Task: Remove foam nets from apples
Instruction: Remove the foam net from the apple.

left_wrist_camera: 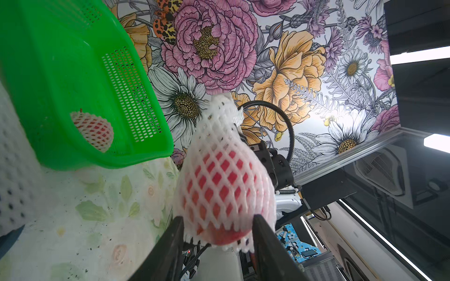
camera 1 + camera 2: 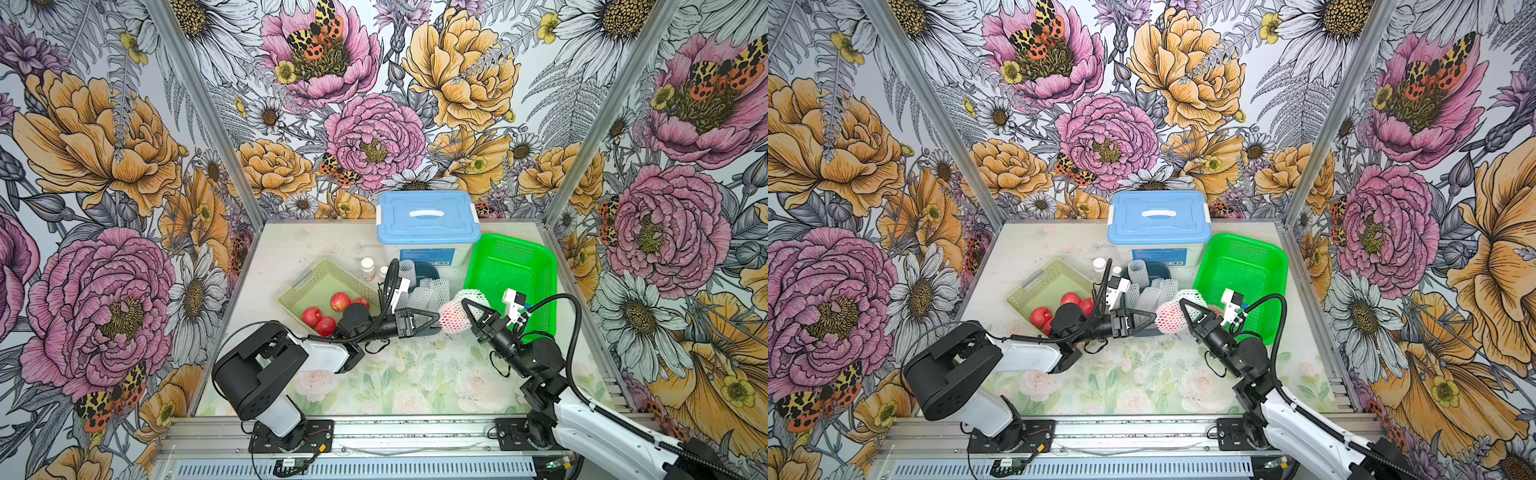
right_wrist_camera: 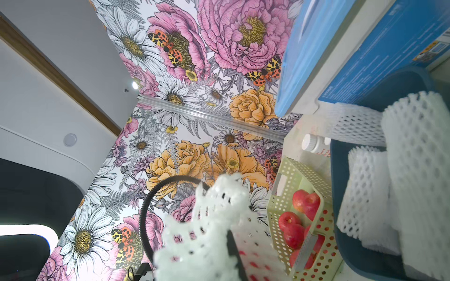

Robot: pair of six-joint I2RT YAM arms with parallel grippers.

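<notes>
Clenched on the frilly neck of the foam net (image 1: 219, 170), the right claw (image 2: 468, 306) pinches the mesh together beyond the apple (image 1: 225, 237) inside. The left claw (image 2: 437, 319) faces it from the opposite side. Its two fingers (image 1: 170, 243) lie against the net's open end, where bare red skin bulges out, but it is not grasping that end of the apple. The fruit hangs between both arms above the desk (image 2: 415, 374), just in front of the dark blue tub (image 2: 432, 270) heaped with empty nets (image 2: 428, 291). Bare apples (image 2: 311, 316) sit in the pale basket (image 2: 307, 278) on the left arm's side. A second netted apple (image 1: 93, 132) lies in the green basket (image 2: 515, 266) on the right arm's side. A blue-lidded box (image 2: 428, 216) stands behind the tub.
</notes>
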